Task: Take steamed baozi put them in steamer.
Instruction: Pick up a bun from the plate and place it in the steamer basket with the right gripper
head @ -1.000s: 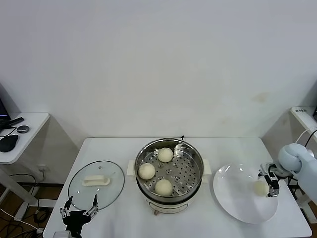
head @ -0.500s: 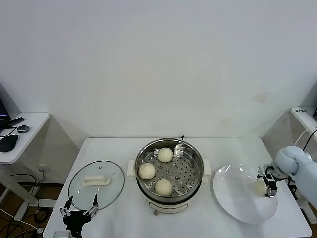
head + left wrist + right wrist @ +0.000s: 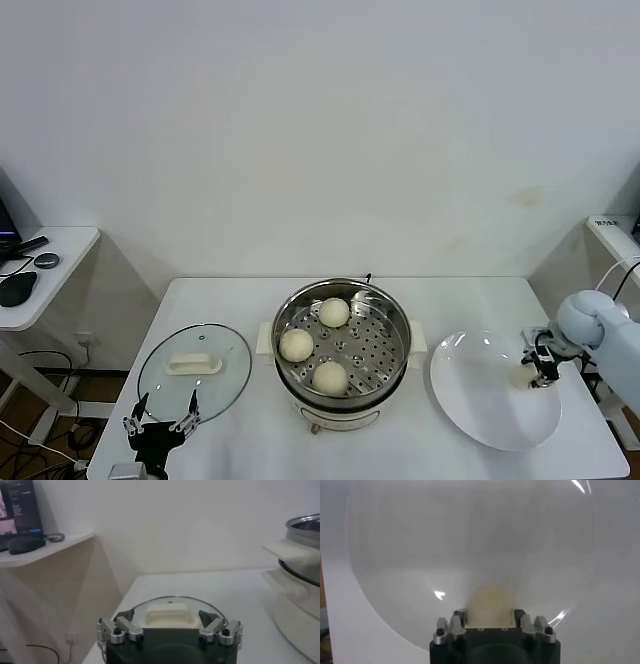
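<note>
The steamer stands mid-table on its cream cooker base and holds three baozi. The fourth baozi lies on the right side of the white plate. My right gripper is at this bun. In the right wrist view the bun fills the gap between the jaws, which press its sides. It still rests on the plate. My left gripper is open and empty at the table's front left, just in front of the glass lid.
The glass lid with a cream handle lies flat left of the steamer. The cooker base's handle and wall show in the left wrist view. A side desk with a mouse stands far left. The table edge is close to the plate's right.
My right gripper has shifted slightly toward the back and onto the bun on the plate, which it now partly covers. The left arm has not moved.
</note>
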### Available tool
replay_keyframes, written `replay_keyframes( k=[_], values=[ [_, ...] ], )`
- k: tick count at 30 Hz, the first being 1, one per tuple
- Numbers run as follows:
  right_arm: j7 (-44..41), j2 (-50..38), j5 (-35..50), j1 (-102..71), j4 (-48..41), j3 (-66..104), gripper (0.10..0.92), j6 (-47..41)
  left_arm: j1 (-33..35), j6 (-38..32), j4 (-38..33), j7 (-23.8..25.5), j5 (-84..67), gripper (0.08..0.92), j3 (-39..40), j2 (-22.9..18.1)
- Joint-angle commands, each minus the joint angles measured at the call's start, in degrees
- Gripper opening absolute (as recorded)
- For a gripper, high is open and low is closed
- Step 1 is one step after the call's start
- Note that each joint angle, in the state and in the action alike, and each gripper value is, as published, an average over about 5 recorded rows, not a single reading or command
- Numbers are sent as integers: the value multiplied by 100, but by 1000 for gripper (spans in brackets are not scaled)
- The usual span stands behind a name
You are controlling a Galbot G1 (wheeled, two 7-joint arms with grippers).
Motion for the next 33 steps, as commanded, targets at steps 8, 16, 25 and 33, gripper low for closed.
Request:
replay_keyframes(
  k=[8,16,25,33],
  values=[
    [-149,-309,2784,3307,1032,-2663,466,-1238,-194,-136,39,-89,390,823,49,-36],
    [-113,527,4400,5810,1699,-4435,467,-2191,-258,-163,-114,-94,317,823,57,16],
    [57,1709,5391,6515,2042,-5031,467,-3128,-268,-154,-364,-81,221,823,122,50],
    [336,2442,5040,6194,1839,-5614,467,-3260,-238,-155,-454,-90,205,823,183,17]
  ],
)
